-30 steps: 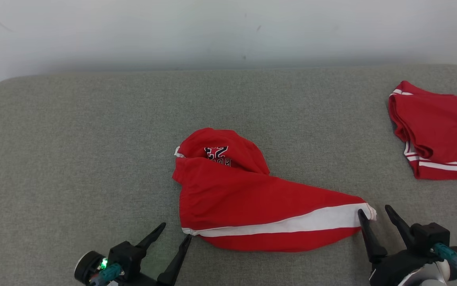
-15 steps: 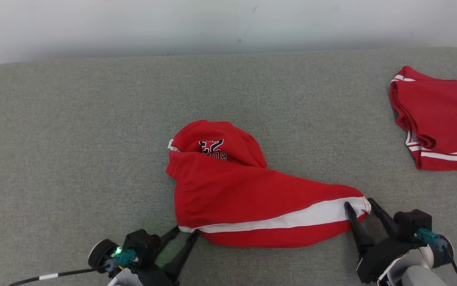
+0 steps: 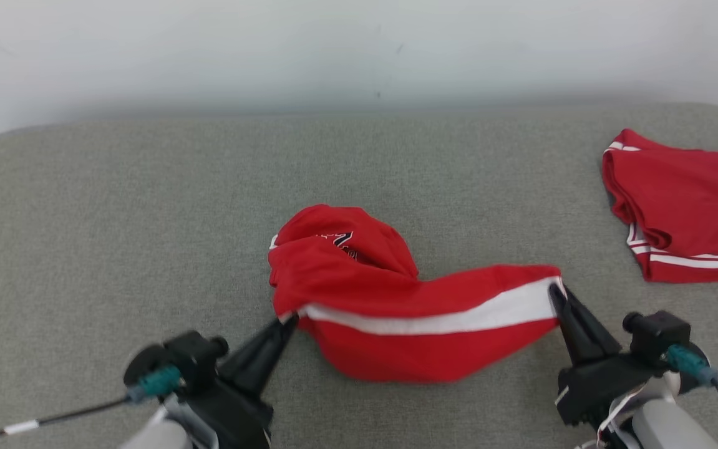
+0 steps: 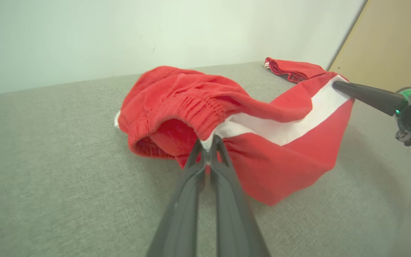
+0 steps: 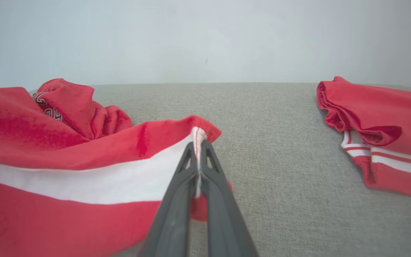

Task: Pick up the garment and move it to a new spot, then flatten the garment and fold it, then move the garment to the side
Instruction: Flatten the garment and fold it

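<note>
Both ends of the red garment (image 3: 396, 299) are clamped in the head view, left tool (image 3: 290, 319) at the waistband, right tool (image 3: 555, 293) at the striped corner, the middle sagging onto the grey surface (image 3: 115, 218). Left wrist view: jaws pinched together on the stripe's end. Right wrist view: jaws closed on the hem. Pickup looks begun; moving, flattening, folding and setting aside remain.

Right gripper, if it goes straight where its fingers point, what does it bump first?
The right gripper pinches the red garment, so that cloth comes first; past it, probably just grey table.
</note>
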You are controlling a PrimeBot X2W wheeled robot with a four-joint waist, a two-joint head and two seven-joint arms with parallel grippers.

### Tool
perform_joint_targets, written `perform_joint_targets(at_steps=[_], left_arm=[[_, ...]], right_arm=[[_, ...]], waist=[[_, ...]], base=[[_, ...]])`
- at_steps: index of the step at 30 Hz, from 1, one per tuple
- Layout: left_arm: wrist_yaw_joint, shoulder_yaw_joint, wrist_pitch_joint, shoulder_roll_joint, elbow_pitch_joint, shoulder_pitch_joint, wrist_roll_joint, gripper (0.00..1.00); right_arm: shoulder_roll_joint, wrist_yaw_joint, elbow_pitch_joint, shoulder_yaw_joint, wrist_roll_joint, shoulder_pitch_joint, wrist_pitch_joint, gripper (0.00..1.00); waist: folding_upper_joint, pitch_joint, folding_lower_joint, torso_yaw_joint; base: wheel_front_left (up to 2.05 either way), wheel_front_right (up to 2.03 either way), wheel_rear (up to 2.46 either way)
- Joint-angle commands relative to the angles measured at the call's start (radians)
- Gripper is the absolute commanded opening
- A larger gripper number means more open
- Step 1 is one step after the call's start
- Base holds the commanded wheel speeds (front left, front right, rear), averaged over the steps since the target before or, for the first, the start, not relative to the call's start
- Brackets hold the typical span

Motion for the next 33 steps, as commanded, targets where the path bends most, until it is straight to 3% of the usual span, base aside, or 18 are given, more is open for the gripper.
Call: perform_joint_targets(at_steps=[1,7,14,23,28,33], left_arm=[[0.002,0.014,-0.003,0.012,-0.018,-0.028,-0.007,0.00],[0.002,0.014,0.011,0.069,-0.090,-0.212,-0.095,0.00],[0.002,0.005,0.109,0.102,-0.073,-0.612,-0.219,0.00],[0.002,0.017,0.213,0.070,0.083,-1.146,-0.339,0.00],[0.002,0.022,0.212,0.038,0.198,-1.372,-0.368,0.00],[0.002,-0.022,0.198,0.016,0.288,-1.514,-0.366,0.00]], right_arm=[[-0.006,0.000,-0.017,-0.003,0.011,-0.011,0.000,0.00],[-0.004,0.000,-0.062,0.001,0.052,-0.162,0.000,0.00],[0.023,0.000,0.002,0.010,0.117,-0.537,0.036,0.00],[0.053,0.000,0.157,-0.071,0.186,-1.123,0.153,0.00],[0.062,0.000,0.294,-0.100,0.120,-1.375,0.155,0.00],[0.085,0.000,0.421,-0.111,0.062,-1.526,0.131,0.00]], waist=[[-0.0001,-0.024,0.0001,-0.008],[-0.0001,-0.020,0.0001,-0.036],[-0.0001,0.128,0.0001,-0.059],[-0.0001,0.375,0.0001,-0.060],[-0.0001,0.461,0.0001,-0.061],[-0.0001,0.513,0.0001,-0.063]], base=[[0.00,0.00,0.00],[0.00,0.00,0.00],[0.00,0.00,0.00],[0.00,0.00,0.00],[0.00,0.00,0.00],[0.00,0.00,0.00]])
